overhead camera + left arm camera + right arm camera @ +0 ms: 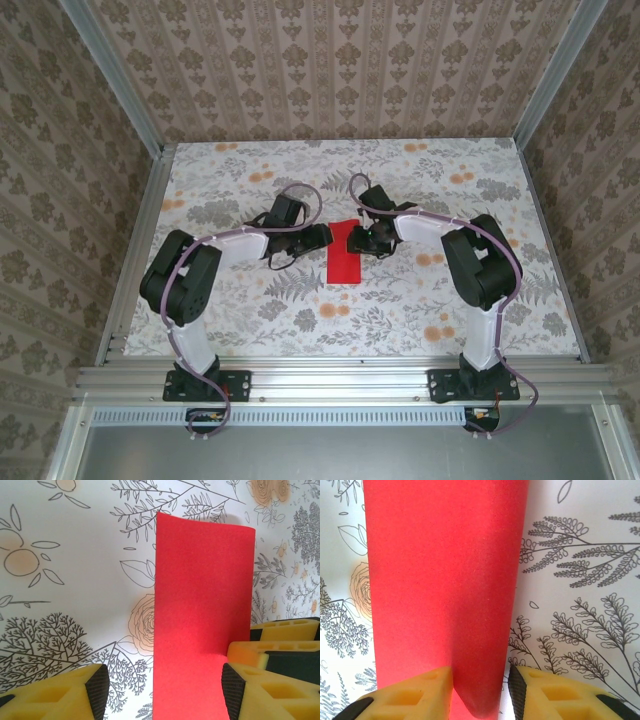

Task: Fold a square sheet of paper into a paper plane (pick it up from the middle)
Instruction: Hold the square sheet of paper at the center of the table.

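Yellow fingers (410,697) of our right jaws straddle the red paper's edge, we can't tell if they're pinching; left jaws spread wide.

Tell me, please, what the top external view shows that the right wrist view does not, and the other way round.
Top external adds the whole setting: the left arm and the right arm reaching to the red paper from either side, the aluminium frame and the wallpapered walls. Right wrist adds close detail: the right gripper, its yellow jaws on either side of the strip's right edge; whether they press it I cannot tell. Both share the red paper, folded to a narrow strip, on the flowered table.
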Available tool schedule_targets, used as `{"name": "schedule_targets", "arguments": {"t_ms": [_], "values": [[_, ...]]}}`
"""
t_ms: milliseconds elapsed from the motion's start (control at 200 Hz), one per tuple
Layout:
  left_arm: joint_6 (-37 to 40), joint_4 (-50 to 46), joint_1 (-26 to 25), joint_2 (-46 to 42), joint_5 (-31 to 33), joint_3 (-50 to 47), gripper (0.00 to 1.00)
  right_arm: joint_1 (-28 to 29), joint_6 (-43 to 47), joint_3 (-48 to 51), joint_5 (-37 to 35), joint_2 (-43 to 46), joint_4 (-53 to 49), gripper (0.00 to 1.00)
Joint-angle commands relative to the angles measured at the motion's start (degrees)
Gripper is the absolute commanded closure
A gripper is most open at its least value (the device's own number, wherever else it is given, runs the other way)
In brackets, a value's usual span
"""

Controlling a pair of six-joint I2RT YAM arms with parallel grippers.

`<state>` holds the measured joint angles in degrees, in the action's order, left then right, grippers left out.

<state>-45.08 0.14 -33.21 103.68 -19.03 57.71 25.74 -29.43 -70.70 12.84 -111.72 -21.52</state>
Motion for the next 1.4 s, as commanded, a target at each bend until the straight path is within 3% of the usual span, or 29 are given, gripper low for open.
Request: {"name": "schedule_targets", "arguments": {"t_ms": [0, 375, 815, 1395], "values": [[-0.6, 0.0, 0.3, -0.9, 0.4, -0.1, 0.36, -1.0, -2.1, 1.4, -0.8, 0.2, 0.8, 0.61], [0.4, -2.0, 0.3, -0.9, 1.8, 1.0, 0.44, -1.1, 1.1, 0.7, -1.3, -1.3, -1.7, 0.62], [-0.9, -8.4, 1.0, -5.3, 9.7, 0.6, 0.46, -1.1, 5.4, -0.1, -3.2, -2.6, -4.7, 0.60], [-1.2, -9.4, 1.3, -8.6, 11.3, -2.0, 0.47, -1.1, 1.1, -0.1, -3.4, -3.6, -4.2, 0.61]]}}
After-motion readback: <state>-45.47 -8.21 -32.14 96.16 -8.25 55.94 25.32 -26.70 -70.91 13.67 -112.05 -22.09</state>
